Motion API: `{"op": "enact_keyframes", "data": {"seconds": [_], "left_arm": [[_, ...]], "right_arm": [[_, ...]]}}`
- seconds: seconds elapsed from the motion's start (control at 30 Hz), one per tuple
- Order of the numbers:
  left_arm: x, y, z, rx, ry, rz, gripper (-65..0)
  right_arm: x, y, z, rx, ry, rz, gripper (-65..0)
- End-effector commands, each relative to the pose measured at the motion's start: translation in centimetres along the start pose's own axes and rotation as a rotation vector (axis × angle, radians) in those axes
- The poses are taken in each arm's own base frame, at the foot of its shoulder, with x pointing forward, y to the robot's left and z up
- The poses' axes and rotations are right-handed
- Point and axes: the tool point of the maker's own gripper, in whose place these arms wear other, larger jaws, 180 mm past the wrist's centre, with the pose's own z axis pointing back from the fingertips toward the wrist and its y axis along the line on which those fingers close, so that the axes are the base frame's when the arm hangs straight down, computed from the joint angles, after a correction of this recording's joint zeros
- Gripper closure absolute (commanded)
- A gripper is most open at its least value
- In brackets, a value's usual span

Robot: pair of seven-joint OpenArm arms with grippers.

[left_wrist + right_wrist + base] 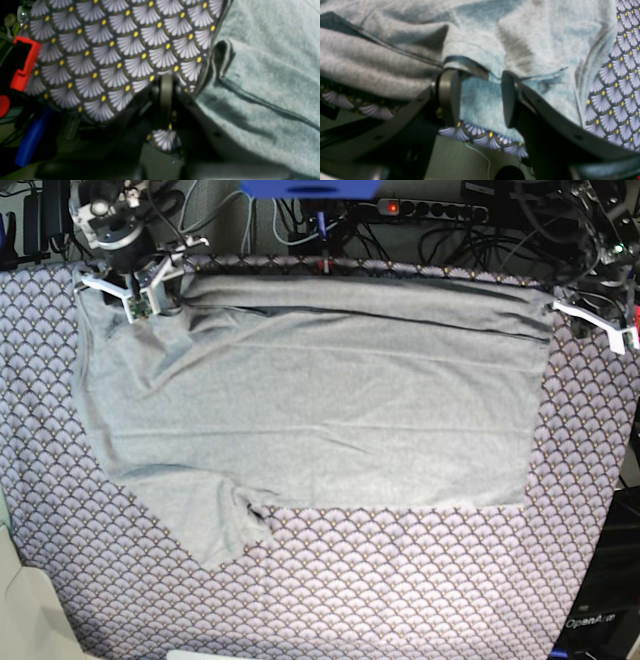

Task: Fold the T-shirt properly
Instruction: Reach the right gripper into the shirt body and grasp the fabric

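Note:
The light grey T-shirt (320, 400) lies spread flat on the purple fan-patterned tablecloth (400, 580), with one sleeve (215, 525) pointing toward the near edge. At the shirt's far left corner my right gripper (135, 298) stands open. In the right wrist view its two fingers (448, 95) straddle the T-shirt's edge (480, 100) at the table's rim. My left gripper (605, 320) sits shut just off the shirt's far right corner. In the left wrist view its closed fingers (166, 95) hover over the tablecloth (112, 50), with the T-shirt (262, 75) beside them to the right.
A power strip (430, 210) and cables run behind the table's far edge, near a blue part (310, 188). The left wrist view shows a red bracket (25, 62) and a blue piece (32, 137) past the table's edge. The tablecloth hangs over the rim.

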Motion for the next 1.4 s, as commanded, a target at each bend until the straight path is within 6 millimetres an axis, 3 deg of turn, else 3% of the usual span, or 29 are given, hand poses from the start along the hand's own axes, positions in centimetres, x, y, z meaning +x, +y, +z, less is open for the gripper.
{"op": "enact_keyframes", "data": {"seconds": [0.0,0.17,0.33,0.6,0.93,1.03,1.17,1.37], "left_arm": [[1.4,-0.1,0.3,-0.004,-0.046,-0.009,0.0],[1.3,-0.2,0.2,-0.006,-0.045,-0.005,0.0],[1.3,-0.1,0.3,-0.002,-0.046,-0.003,0.0],[1.2,0.0,0.3,0.000,-0.044,-0.003,0.0],[2.6,-0.4,0.9,-0.003,-0.083,-0.026,0.0],[2.6,-0.4,0.9,-0.003,-0.083,-0.026,0.0],[2.6,-0.4,0.9,-0.003,-0.083,-0.026,0.0],[2.6,-0.4,0.9,-0.003,-0.083,-0.026,0.0]], "right_arm": [[1.1,0.1,0.1,0.004,-0.045,0.005,-28.0],[2.0,1.6,-0.3,0.049,-0.065,0.021,-28.0],[2.6,1.2,-0.8,0.046,-0.080,0.027,-28.0],[2.0,0.4,-2.4,0.054,-0.060,0.039,-28.0],[0.4,0.6,-3.5,0.084,-0.019,0.038,-27.2],[0.7,0.3,-3.8,0.081,-0.026,0.041,-19.7],[1.2,-0.5,-3.9,0.065,-0.036,0.053,-0.2],[2.8,-1.5,-4.2,0.049,-0.072,0.083,0.0]]}}
